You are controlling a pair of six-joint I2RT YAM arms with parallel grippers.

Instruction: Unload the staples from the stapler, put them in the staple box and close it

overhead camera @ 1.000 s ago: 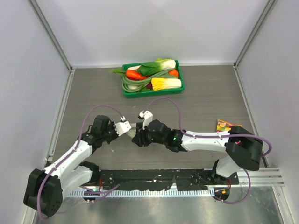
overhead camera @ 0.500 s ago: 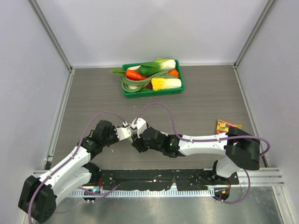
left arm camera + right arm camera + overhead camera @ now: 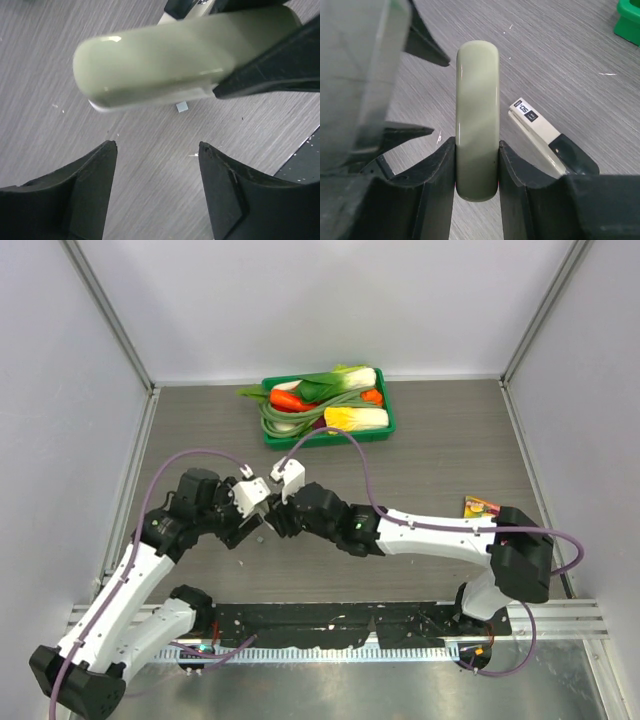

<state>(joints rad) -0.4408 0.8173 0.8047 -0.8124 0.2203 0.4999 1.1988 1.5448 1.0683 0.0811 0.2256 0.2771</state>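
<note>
Right tool (image 3: 476, 150): clamps the stapler (image 3: 477, 90); you hold it level.
Left tool (image 3: 157, 147): open, empty; reach the staples, probably inside.

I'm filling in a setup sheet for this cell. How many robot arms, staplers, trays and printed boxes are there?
2 robot arms
1 stapler
1 green tray
1 printed box
Total: 5
</note>
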